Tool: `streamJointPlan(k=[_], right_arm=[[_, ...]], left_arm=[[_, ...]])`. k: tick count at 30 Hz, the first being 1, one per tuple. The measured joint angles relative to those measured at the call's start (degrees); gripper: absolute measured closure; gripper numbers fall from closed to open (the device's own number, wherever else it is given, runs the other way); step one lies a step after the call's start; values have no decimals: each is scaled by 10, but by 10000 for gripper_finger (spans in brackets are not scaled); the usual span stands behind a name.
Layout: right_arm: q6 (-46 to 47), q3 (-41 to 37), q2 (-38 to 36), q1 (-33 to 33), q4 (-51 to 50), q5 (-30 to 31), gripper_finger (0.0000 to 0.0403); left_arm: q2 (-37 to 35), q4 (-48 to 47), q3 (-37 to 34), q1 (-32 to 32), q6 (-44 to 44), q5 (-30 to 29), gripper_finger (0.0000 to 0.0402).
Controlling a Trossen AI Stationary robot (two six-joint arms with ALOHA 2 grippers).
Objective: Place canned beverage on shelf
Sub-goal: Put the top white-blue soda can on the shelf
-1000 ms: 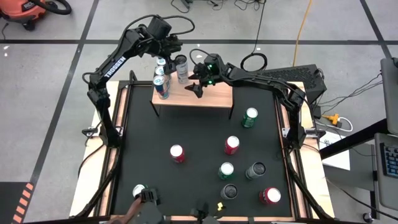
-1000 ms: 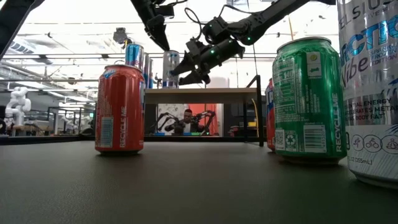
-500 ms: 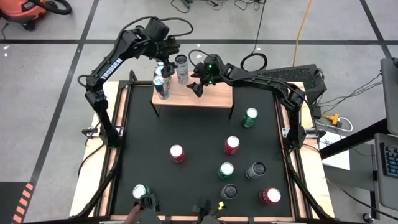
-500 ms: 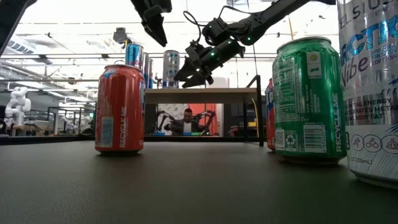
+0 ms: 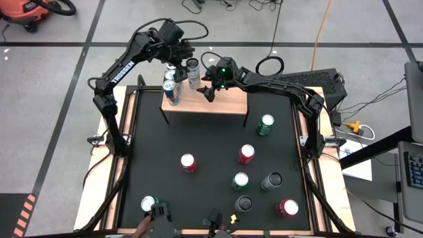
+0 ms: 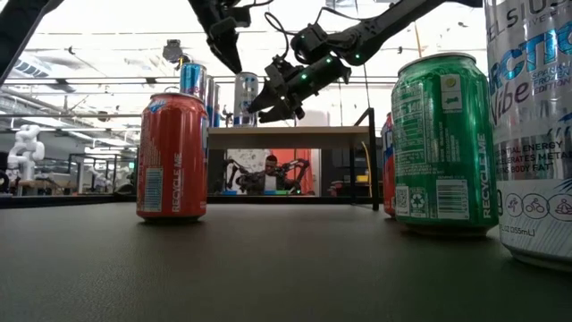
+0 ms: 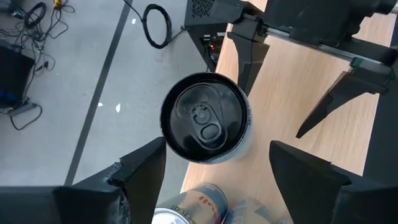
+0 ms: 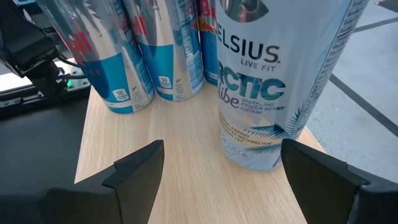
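Left tool: above the shelf's far edge, just left of the silver can; fingers spread wide on either side of its top, gripping nothing.
Right tool: low over the shelf, just beside the silver can; fingers spread apart, empty, pointing at the can's label.
Silver can: upright on the shelf near its far edge, black lid, pale label; its top between the left tool's closing fingers.
Blue-and-silver cans: three, upright in a close row on the shelf's left end, next to the silver can.
Shelf: light wood board on thin black legs at the far side of the counter; its right half is bare.
Counter: black top; scattered on it stand two green cans, three red cans, two dark-topped cans and one more can at the near left corner.
Room: a person seen under the shelf, far behind the counter.
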Motion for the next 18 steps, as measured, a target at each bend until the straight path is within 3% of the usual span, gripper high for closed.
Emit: streamJointPlan(k=[18], right_arm=[[2, 0, 0, 19, 0, -3, 103]], left_arm=[[0, 9, 0, 12, 20, -34, 148]])
